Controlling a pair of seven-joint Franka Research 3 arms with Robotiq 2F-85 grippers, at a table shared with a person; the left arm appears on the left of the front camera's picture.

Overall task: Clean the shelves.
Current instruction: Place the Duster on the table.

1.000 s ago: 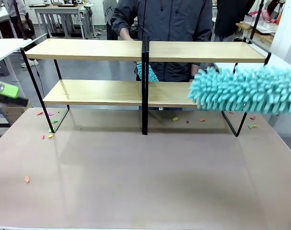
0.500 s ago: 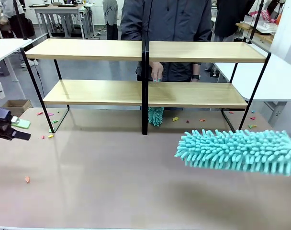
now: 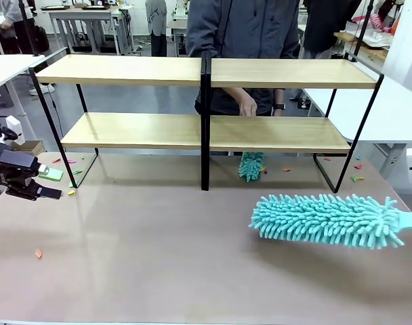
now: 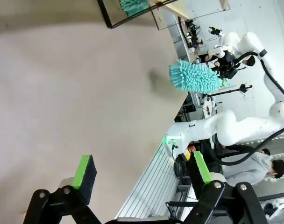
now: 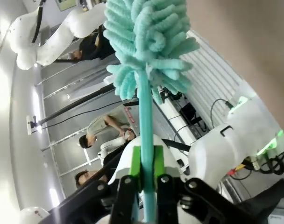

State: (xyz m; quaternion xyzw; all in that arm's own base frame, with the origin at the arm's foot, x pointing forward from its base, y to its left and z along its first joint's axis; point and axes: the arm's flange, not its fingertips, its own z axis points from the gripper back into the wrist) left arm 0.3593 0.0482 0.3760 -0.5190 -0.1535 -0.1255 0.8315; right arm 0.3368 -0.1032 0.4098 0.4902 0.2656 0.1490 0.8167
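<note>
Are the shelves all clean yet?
The shelves look clean: all four wooden boards are bare. In hand: the right gripper is shut on a fluffy teal duster held low over the table, and the person's hand sweeps a small duster under the lower board. Left: colored scraps on the table. The left gripper is open.

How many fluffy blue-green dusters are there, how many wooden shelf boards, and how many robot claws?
Fluffy dusters: 2, the big duster in the right claw and the small duster under the person's hand.
Shelf boards on the shelves: 4.
Robot claws: 2, counting the left claw.
Total: 8.
</note>
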